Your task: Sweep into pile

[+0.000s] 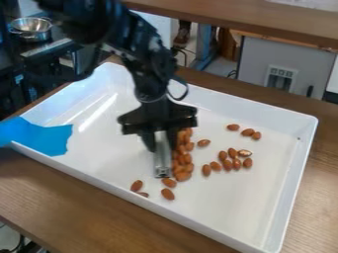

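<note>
Tray point(244, 207): raised walls should contain the sweep. Gripper point(162, 147), mid-tray: fingers closed to the width of the metal bar point(162, 160), clamping it point-down — presumably as a blade. Almonds point(183, 176): banked at its 3 o'clock — others loose at 2, 3 and 6 o'clock.

Metal tool point(162, 160) seemingly part-hidden by gripper point(162, 146); tape point(43, 137) cropped left.
</note>
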You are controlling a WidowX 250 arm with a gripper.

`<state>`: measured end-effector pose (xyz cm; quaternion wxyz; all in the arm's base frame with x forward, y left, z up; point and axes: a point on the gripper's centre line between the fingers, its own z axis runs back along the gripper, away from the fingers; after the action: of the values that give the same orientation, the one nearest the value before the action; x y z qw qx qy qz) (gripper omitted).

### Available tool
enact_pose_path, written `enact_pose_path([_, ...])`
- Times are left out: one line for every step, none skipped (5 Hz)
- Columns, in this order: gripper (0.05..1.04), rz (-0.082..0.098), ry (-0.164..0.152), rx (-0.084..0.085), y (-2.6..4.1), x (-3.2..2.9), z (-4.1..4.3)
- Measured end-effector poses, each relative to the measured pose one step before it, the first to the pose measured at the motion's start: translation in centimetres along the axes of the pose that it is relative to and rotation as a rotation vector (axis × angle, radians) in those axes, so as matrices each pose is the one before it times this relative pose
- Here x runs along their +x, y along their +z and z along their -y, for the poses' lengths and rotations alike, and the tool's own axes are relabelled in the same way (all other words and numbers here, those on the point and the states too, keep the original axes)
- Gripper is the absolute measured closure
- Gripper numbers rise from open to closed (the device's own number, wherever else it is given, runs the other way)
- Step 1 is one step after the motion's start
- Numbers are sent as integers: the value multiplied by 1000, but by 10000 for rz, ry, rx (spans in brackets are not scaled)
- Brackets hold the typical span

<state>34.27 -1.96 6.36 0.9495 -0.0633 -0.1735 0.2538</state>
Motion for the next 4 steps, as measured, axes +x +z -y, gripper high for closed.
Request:
enact_pose_path([717,-25,390,-81,-759,12,3218])
enact_pose_path([717,-92,481,-44,-635,180,2488])
enact_pose_path([717,-56,394,-18,-615,-147,3250])
enact_pose_path([717,-175,275,-126,-368,-249,2779])
